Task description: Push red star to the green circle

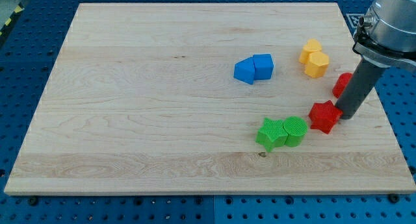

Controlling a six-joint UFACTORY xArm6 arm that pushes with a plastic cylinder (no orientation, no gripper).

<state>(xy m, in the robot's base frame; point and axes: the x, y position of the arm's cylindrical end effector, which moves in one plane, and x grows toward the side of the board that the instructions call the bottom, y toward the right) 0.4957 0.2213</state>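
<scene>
The red star (pixel 324 115) lies at the view's right, just right of the green circle (pixel 294 130), almost touching it. A green star (pixel 270 134) sits against the circle's left side. My tip (pixel 345 115) is at the red star's right edge, touching or nearly touching it. The rod rises from there toward the view's top right.
A second red block (pixel 342 85) is partly hidden behind the rod. Two yellow blocks (pixel 314 58) sit above it to the left. Two blue blocks (pixel 254 68) lie near the board's middle. The wooden board's right edge (pixel 383 120) is close to the tip.
</scene>
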